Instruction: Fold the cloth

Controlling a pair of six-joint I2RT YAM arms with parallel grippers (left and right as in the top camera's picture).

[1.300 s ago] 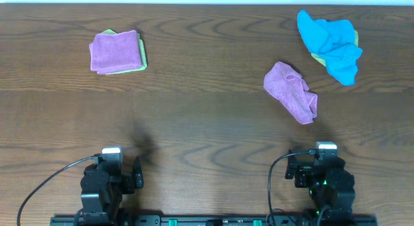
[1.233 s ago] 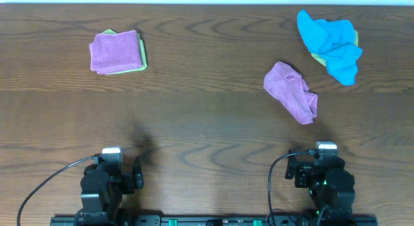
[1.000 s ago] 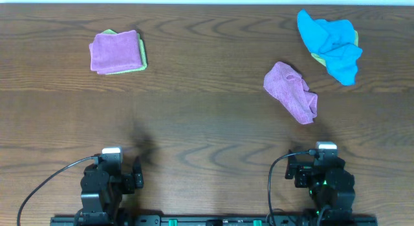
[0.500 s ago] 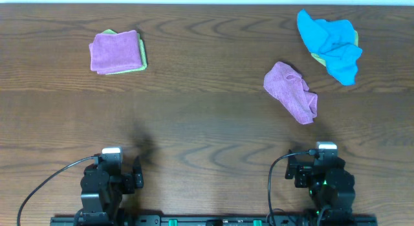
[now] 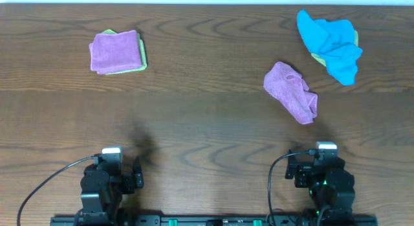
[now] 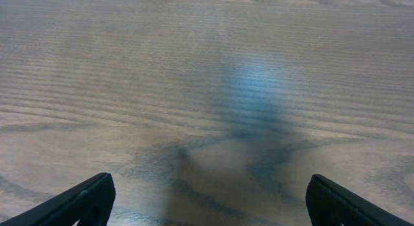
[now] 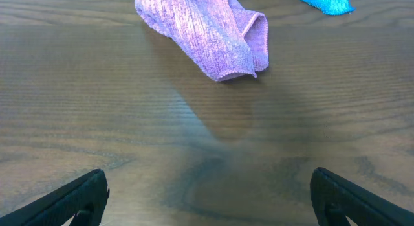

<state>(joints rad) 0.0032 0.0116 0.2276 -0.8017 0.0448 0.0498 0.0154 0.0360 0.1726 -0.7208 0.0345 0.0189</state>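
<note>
Nothing is shifting since the earlier frames; both arms are sitting parked. Right gripper (image 7: 210, 201) is standing wide open and empty, as is left gripper (image 6: 207, 201). Cloth (image 7: 207, 35) is lying rumpled ahead of the right gripper, slightly to its left and well apart. Judgement: the right arm is best placed to start, pinching one free corner and spreading the cloth flat before folding, while avoiding the blue cloth (image 5: 330, 41) beyond.

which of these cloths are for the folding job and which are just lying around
For the job:
- rumpled lilac cloth, right of centre

Just lying about:
- bright blue cloth, far right corner
- folded purple square, far left, on a green cloth
</note>
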